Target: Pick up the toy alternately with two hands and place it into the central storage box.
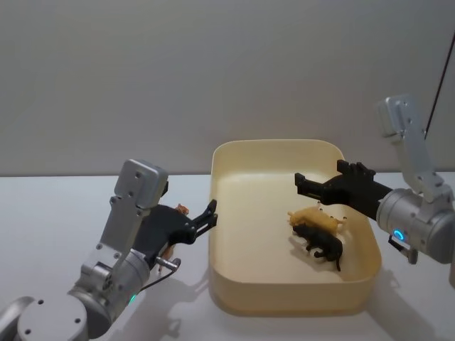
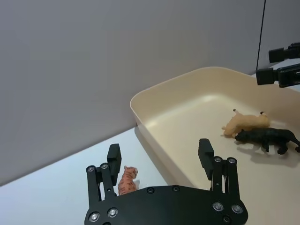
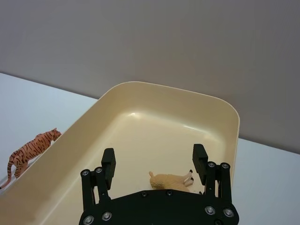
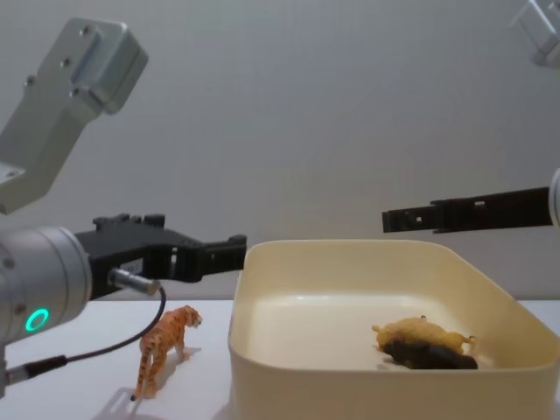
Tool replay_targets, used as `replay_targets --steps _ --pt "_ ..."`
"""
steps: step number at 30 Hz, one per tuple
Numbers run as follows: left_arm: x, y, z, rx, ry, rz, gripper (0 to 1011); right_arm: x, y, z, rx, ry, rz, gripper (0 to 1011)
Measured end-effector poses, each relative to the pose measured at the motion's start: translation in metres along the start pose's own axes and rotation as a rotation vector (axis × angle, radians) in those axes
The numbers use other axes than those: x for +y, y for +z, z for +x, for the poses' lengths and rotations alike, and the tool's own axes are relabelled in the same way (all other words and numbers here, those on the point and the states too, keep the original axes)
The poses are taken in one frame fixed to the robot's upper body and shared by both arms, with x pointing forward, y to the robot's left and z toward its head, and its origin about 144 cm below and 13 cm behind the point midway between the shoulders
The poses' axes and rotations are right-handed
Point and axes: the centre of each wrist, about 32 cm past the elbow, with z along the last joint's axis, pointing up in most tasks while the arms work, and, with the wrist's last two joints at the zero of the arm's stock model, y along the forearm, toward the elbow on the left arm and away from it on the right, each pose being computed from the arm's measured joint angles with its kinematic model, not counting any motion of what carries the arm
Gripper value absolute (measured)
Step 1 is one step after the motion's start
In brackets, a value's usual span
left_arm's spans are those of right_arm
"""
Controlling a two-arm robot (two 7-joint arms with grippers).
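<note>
While outside box (image 4: 306,385), tiger (image 4: 166,346) below left fingers (image 4: 223,252)

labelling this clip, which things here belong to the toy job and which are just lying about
Job: storage box; striped tiger standing beside it; tan toy and black toy lying inside it; left hand, open, near the tiger; right hand, open, over the box.
Just about: table; thin black cable hanging on the right.

Dim, even overhead light; soft shadows by storage box (image 1: 284,295) & tiger (image 4: 166,337); faint glare inside box.
</note>
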Motion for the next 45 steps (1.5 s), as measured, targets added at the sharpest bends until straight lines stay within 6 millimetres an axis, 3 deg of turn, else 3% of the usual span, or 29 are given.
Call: replay_targets --steps 12,41,45 --pt "-0.005 -0.002 0.012 0.067 -0.009 0.12 1001 0.001 0.0 0.0 -0.001 0.002 -0.002 1001" --pt "-0.041 -0.016 0.034 0.171 0.028 0.345 1001 0.001 0.0 -0.001 -0.001 0.002 -0.001 1001" --pt "-0.044 -0.017 0.035 0.177 0.033 0.354 961 0.001 0.0 -0.001 -0.001 0.002 -0.001 1001"
